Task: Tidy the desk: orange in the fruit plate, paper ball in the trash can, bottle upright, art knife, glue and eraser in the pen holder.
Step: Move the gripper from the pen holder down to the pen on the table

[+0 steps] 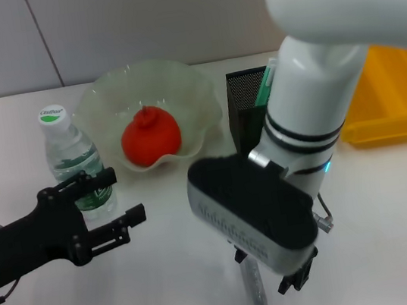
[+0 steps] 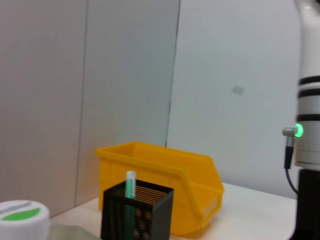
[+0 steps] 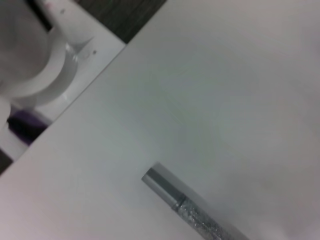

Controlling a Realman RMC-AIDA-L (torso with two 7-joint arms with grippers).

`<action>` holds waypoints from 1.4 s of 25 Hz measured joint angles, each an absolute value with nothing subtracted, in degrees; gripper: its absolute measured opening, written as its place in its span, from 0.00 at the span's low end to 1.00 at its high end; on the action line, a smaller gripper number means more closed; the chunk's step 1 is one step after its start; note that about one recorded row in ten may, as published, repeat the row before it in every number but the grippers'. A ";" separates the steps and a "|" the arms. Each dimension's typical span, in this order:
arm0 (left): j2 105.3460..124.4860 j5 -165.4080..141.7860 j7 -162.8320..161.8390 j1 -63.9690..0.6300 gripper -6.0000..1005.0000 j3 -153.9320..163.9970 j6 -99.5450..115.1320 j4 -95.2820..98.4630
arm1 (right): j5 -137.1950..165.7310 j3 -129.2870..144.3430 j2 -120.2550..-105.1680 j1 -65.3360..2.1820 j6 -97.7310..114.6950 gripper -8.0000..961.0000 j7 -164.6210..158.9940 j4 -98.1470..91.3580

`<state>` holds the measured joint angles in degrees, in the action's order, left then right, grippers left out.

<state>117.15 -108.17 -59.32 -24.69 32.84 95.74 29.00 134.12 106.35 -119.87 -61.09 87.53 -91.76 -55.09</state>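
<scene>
The bottle [image 1: 72, 153] stands upright at the left, its cap [image 2: 20, 216] showing in the left wrist view. My left gripper [image 1: 122, 197] is open right beside it, one finger crossing its label. The orange [image 1: 151, 137] lies in the fruit plate [image 1: 102, 91]. The art knife [image 1: 264, 86] [image 2: 130, 184] stands in the pen holder [image 1: 247, 111] [image 2: 137, 212]. The glue [image 1: 256, 298] [image 3: 192, 210] lies flat on the table by the front edge. My right gripper [image 1: 295, 280] hangs just over it, mostly hidden by the wrist. The trash can [image 1: 394, 93] [image 2: 165, 170] is at the right. Eraser and paper ball are out of view.
The white table [image 1: 169, 280] ends close behind the glue; its edge [image 3: 75, 100] and the robot's white base [image 3: 35, 60] show in the right wrist view. My right arm [image 1: 311, 105] rises in front of the pen holder and trash can.
</scene>
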 joint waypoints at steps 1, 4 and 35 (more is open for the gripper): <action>117.20 -108.10 -59.41 -24.54 0.80 32.04 95.67 29.00 | 134.22 107.56 -119.87 -61.10 87.33 0.73 -90.53 -55.89; 117.39 -108.09 -59.02 -24.32 0.80 31.41 95.65 29.00 | 134.64 110.43 -119.87 -60.97 86.17 0.73 -87.63 -57.33; 117.95 -108.01 -58.45 -23.59 0.80 28.57 94.76 27.60 | 132.98 121.05 -119.89 -64.61 77.88 0.73 -67.15 -55.01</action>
